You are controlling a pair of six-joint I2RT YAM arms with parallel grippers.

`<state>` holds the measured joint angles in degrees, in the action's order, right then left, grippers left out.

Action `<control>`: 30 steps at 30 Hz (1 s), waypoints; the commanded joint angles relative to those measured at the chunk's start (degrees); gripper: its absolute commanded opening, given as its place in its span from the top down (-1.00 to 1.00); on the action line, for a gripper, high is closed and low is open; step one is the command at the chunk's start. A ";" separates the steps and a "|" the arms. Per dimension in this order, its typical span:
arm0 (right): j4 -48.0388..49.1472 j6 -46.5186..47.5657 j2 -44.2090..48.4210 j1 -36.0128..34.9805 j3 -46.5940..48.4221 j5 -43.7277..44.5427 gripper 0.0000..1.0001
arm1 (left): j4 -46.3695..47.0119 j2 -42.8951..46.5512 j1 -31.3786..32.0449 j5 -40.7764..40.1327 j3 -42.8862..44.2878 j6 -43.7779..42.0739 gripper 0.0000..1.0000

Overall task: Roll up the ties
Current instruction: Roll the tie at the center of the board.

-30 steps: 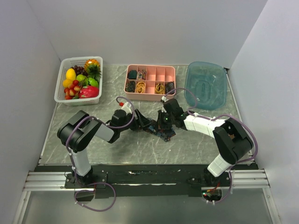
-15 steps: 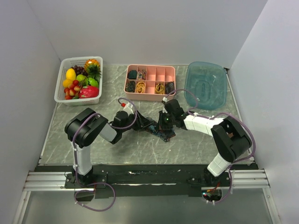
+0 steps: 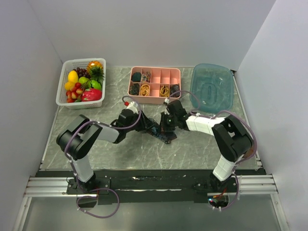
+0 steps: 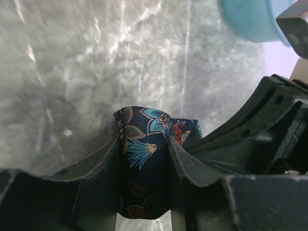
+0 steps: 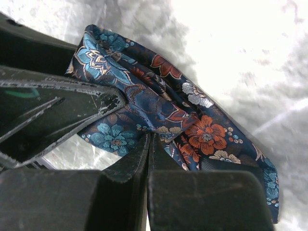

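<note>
One dark navy tie (image 3: 162, 134) with reddish, blue and tan flowers lies bunched on the marble table between both grippers. My left gripper (image 3: 146, 126) is shut on a rolled part of the tie (image 4: 143, 159), which stands between its fingers (image 4: 108, 159). My right gripper (image 3: 166, 125) has its jaws pressed together at a fold of the tie (image 5: 192, 125), whose loose end trails off to the right. In the right wrist view the left gripper's finger (image 5: 57, 106) touches the same bundle from the left.
A pink divided tray (image 3: 154, 100) behind the grippers holds dark rolled ties (image 3: 135, 88) and yellow looped bands (image 3: 145, 89). A white basket (image 3: 61, 94) of fruit stands at the back left. A blue tub (image 3: 195, 91) stands at the back right.
Both grippers have shifted slightly towards the back with the tie bundle and stand closer together. The left arm's elbow has swung left.
</note>
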<state>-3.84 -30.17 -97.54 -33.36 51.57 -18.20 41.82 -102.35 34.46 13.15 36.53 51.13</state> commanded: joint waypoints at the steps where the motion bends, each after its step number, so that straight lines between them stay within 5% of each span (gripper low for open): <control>1: 0.23 0.21 -5.03 -1.61 3.09 0.09 1.00 | -12.70 6.09 1.93 -3.81 6.25 -6.48 0.55; 12: 0.33 -0.59 -2.58 -1.70 5.21 -0.53 1.00 | -43.11 7.51 5.79 -19.54 17.86 -18.17 0.58; 30: -1.35 0.64 6.04 1.11 -0.68 0.54 1.00 | -59.49 1.72 16.60 -41.70 29.12 -22.40 0.53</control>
<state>-5.34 -30.33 -93.78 -32.67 52.14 -17.37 -14.50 -99.15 48.75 -21.34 63.99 29.43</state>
